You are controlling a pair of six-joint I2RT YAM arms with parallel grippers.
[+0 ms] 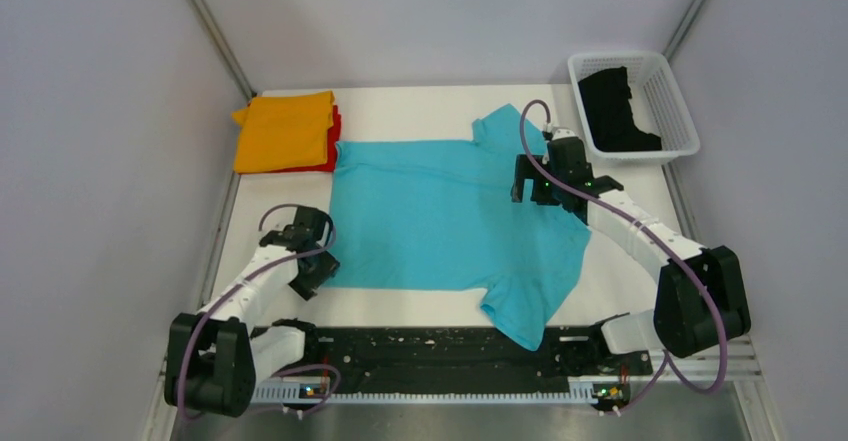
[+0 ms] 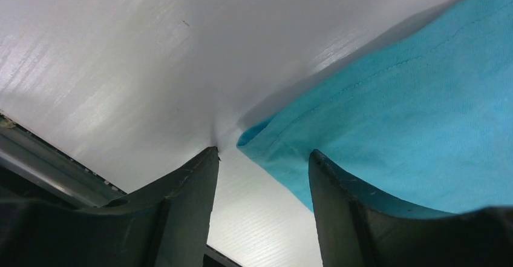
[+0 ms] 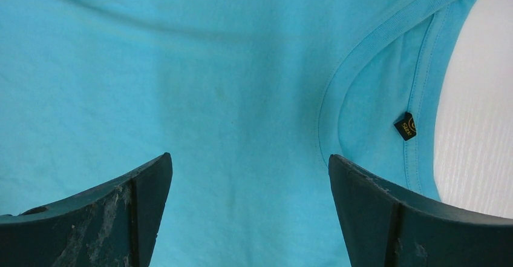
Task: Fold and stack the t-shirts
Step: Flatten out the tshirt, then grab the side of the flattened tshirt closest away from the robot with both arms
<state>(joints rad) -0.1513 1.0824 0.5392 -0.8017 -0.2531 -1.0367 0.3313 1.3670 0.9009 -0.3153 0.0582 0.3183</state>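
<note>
Wrist views alone are showing the spread left gripper straddling the turquoise t-shirt corner, the spread right gripper hovering near its label.

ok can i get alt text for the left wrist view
The left end effector hangs low over the white table, its two dark fingers apart with a corner of the turquoise t-shirt between their tips. The shirt spreads up and to the right, filling that side of the view.

Left arm crouches low, left gripper angled down with jaws partly apart; right arm reaches forward, right gripper facing down, jaws spread wide.
</note>
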